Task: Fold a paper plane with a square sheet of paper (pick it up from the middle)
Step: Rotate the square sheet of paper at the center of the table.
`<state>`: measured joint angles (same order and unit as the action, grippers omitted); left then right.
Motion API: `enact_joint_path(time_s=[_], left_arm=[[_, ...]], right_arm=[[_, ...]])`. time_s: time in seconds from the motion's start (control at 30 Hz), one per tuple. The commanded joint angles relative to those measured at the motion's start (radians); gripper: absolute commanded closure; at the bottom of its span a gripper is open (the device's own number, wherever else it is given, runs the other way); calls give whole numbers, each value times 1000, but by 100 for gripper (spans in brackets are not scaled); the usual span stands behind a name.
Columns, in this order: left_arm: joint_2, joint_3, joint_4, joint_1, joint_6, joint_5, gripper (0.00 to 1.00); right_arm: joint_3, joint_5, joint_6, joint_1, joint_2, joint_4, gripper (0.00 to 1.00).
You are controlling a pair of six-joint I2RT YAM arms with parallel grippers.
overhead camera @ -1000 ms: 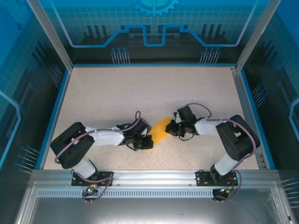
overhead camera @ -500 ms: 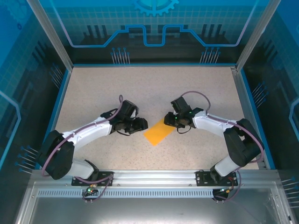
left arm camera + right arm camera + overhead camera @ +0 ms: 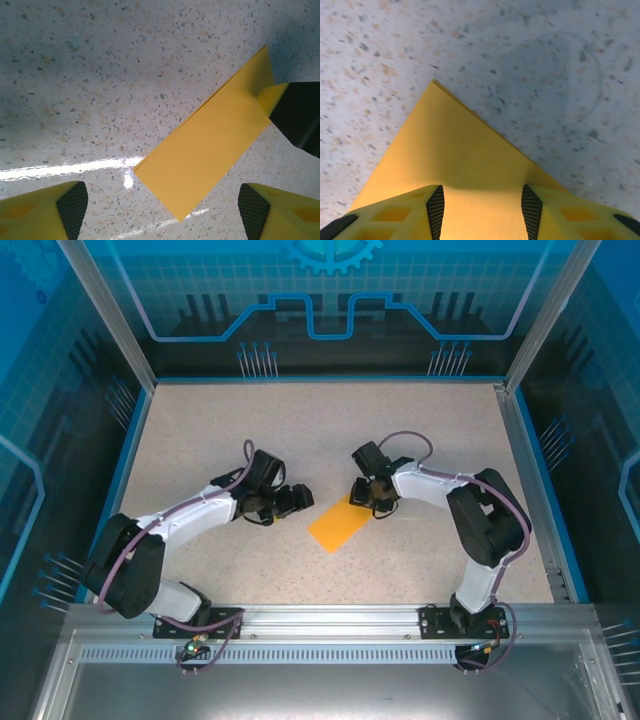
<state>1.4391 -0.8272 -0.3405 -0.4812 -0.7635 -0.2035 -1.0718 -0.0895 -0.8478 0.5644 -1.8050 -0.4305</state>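
The paper lies flat on the table, between the two arms and slightly nearer than both grippers. It is folded to a narrow orange-yellow rectangle; its long axis runs on the diagonal, from near-left to far-right in the top view. The near-left short end rests free on bare table; the far-right end lies under the right gripper.

The left gripper sits just left of the paper, clear of it, with jaws spread wide. In its wrist view the two fingers stand at the bottom corners; the paper slants up to the right beyond them, layered edges showing along its upper long side.

The right gripper reaches in from the far right, tilted down over that far end; its jaws are apart, the pads straddling the paper, one corner pointing away from the camera. In the left wrist view one of its yellow tips meets the paper's edge by the far corner; whether it presses down, I cannot tell.
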Motion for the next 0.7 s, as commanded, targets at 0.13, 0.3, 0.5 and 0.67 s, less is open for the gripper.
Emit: enact_joint_path(time_s=[0.13,0.3,0.5,0.67], left_arm=[[2,42,21,19,-2,-77,14],[2,77,56,17,-26,-154,13],[-18,115,61,8,-65,-208,12],[-5,126,68,-27,-109,-240,12]], right_arm=[[-128,227,114,22,-195,56,53],[-169,239,118,23,-208,89,55],[-146,139,128,49,-40,45,53],[-125,195,126,86,-52,64,53]])
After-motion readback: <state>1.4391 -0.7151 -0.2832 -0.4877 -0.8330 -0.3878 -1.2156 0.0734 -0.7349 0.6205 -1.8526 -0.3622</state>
